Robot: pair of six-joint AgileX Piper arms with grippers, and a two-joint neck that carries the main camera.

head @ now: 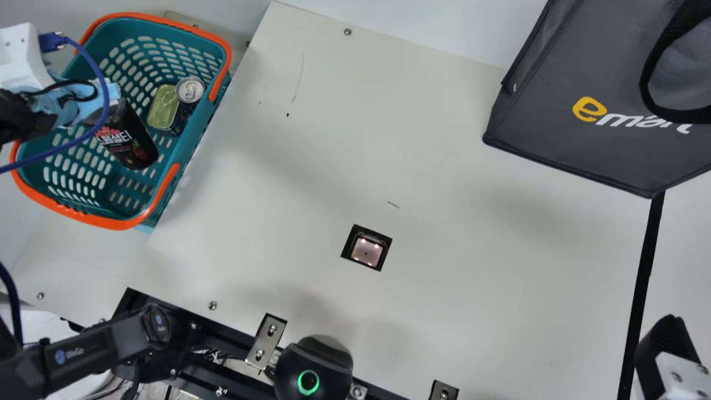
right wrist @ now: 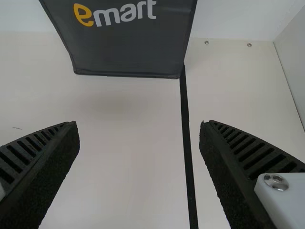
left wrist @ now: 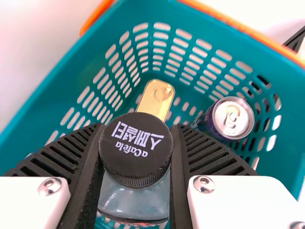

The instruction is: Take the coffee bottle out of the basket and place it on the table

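Observation:
The left gripper (head: 23, 55) is over the basket at the left of the main view, at the upper end of the dark coffee bottle (head: 129, 141). The bottle appears slanted, within the basket's outline; whether it touches the bottom I cannot tell. In the left wrist view the left gripper (left wrist: 137, 143) is shut on the coffee bottle (left wrist: 136, 149), a ribbed finger on each side just below its black lid. The teal basket (head: 197, 139) has an orange rim. At the main view's lower right corner is the right gripper (head: 669, 344); in the right wrist view the right gripper (right wrist: 139, 125) is open over bare table.
Inside the basket, a gold flat tin (head: 163, 107) and a dark drink can (head: 189, 91) stand beside the bottle. A dark grey bag (head: 555, 139) is at the upper right. A small black square fixture (head: 366, 248) lies in the table's middle.

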